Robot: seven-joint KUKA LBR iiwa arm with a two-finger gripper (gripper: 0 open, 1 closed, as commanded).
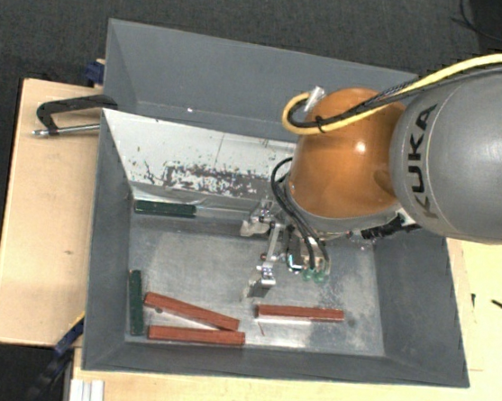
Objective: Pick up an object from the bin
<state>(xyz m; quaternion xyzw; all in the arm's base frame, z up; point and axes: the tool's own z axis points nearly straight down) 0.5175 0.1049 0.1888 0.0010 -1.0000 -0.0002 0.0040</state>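
My gripper (289, 277) hangs over the middle of the bin floor, below the arm's orange cover. Its fingers stand apart, one fingertip (262, 284) at the back and the other at the front, so it is open with nothing between them. Just in front of it a red-brown flat stick (299, 314) lies lengthwise on the floor, apart from the fingertips.
Two more red-brown sticks (192, 311) (196, 335) lie near the bin's front left corner. A dark green stick (135, 302) lies beside them along the left wall, and another green stick (164, 209) lies at the back left. The arm covers the bin's right back part.
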